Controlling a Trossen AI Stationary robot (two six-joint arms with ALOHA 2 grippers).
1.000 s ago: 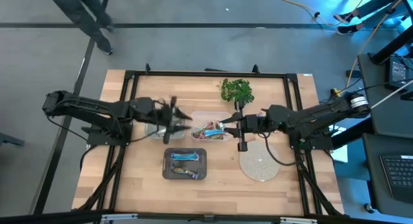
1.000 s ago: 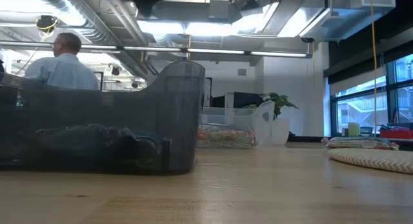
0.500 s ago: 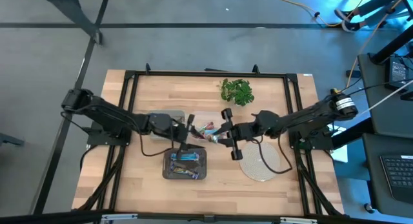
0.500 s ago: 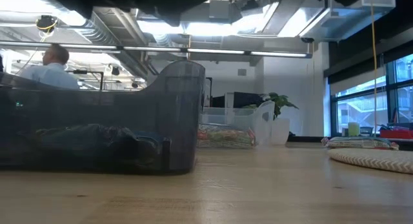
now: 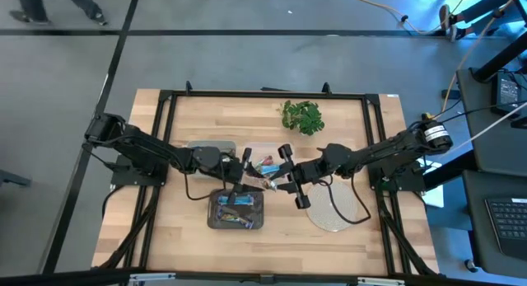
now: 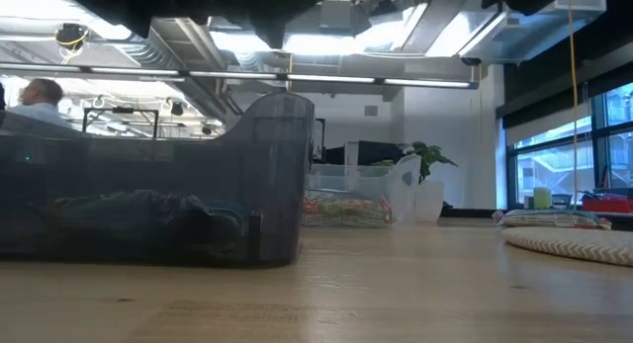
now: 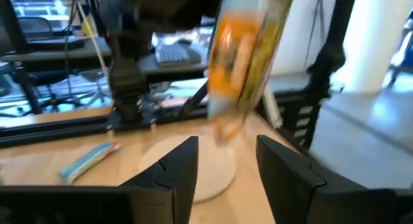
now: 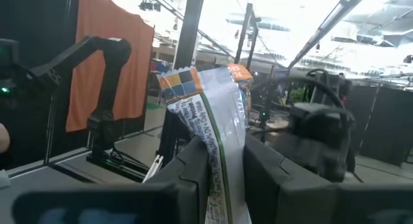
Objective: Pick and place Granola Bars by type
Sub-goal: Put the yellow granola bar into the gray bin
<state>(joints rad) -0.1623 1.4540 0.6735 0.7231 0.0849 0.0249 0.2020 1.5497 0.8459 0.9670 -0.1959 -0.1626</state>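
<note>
Nearest the front edge of the wooden table [image 5: 181,236] sits a dark grey bin [image 5: 236,210] holding blue-wrapped granola bars [image 5: 235,200] and another bar below them. Just above its upper rim the two arms meet. The left gripper [image 5: 245,180] reaches in from the left; its wrist camera shows its two dark fingers [image 7: 173,169] spread apart, with a silver-yellow bar with an orange patch [image 7: 245,56] standing upright just beyond them, not clearly pinched by them. The right gripper [image 5: 284,184] comes in from the right, and its wrist camera shows its fingers [image 8: 193,169] pressed onto a silver-and-green wrapped bar with a checked top edge [image 8: 206,121], held upright between them. From above, a pale bar [image 5: 268,185] lies between the two grippers, so both appear to be at the same bar, though that cannot be told for sure. Beside the bin to the right lies the round pale woven mat [image 5: 332,209], partly under the right arm. Behind the grippers stands a clear container [image 5: 265,164] with a mix of colourful bars [image 6: 341,209], and to its left a second clear container [image 5: 210,147]. Farthest back is a green leafy bunch [image 5: 301,115]. One blue bar [image 7: 87,161] lies loose on the table in the left wrist camera.
</note>
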